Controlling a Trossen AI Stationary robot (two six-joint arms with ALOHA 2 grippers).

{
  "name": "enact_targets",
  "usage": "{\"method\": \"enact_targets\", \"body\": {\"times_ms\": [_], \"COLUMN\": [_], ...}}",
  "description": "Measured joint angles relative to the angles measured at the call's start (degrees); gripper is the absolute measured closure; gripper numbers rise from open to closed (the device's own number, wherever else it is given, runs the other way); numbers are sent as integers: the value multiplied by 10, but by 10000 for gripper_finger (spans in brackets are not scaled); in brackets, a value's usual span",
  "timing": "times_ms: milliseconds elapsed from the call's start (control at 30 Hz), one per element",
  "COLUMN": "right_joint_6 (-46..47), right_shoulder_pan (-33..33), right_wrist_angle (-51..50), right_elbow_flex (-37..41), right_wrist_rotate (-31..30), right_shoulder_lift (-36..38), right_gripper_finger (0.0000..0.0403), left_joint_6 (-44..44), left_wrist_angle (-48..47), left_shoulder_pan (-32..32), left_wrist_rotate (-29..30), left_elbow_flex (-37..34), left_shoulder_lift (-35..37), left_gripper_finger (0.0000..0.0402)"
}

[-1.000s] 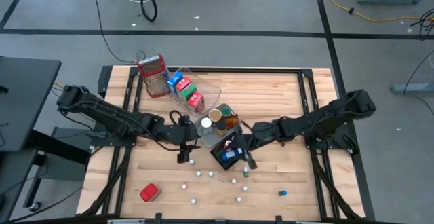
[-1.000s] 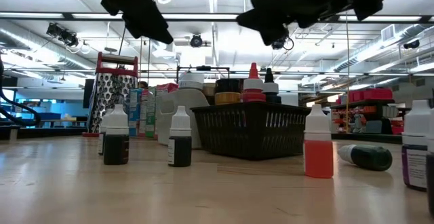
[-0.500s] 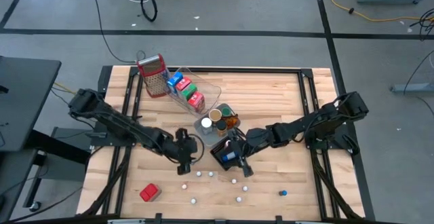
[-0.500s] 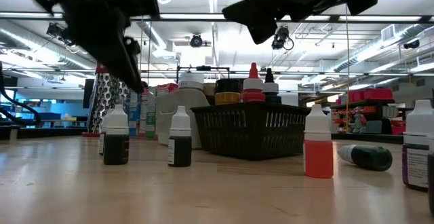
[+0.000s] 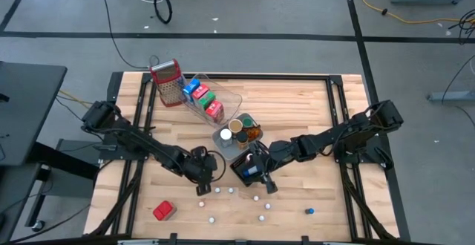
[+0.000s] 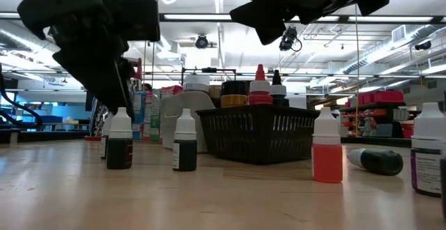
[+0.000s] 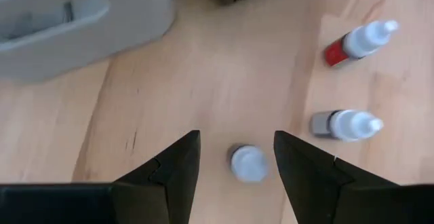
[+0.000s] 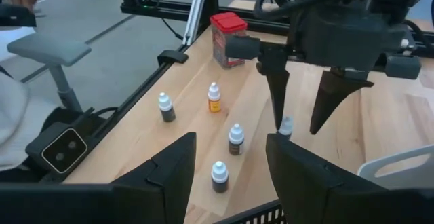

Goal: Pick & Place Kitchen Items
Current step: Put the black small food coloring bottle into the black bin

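Left wrist view: a small dark dropper bottle (image 7: 248,163) with a white cap stands upright on the wooden tabletop (image 7: 224,75), just in front of the black basket (image 5: 249,168). The left end effector (image 7: 235,161) straddles it, fingers parted and not touching, holding nothing. The bottle's label cannot be read. The right end effector (image 8: 229,163) hangs over the basket, fingers apart and empty; the basket's contents are partly hidden beneath it.
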State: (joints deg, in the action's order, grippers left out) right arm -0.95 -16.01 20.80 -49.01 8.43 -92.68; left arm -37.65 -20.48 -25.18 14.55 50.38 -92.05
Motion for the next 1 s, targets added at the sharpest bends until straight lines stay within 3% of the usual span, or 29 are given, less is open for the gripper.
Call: {"method": "enact_targets", "body": {"times_ms": [733,1000], "right_joint_6": [0,-9], "right_shoulder_pan": [0,0], "right_wrist_angle": [-4,-4], "right_elbow_flex": [1,1], "right_wrist_rotate": [0,0], "right_shoulder_lift": [0,0], "right_gripper_finger": [213,213], "left_joint_6": [-26,-18], "left_wrist_angle": [5,9], "left_shoulder_pan": [-1,-1], "left_wrist_rotate": [-45,-38], "left_elbow_flex": [0,0], "left_shoulder_lift": [-47,-46], "left_gripper_finger": [205,260]}}
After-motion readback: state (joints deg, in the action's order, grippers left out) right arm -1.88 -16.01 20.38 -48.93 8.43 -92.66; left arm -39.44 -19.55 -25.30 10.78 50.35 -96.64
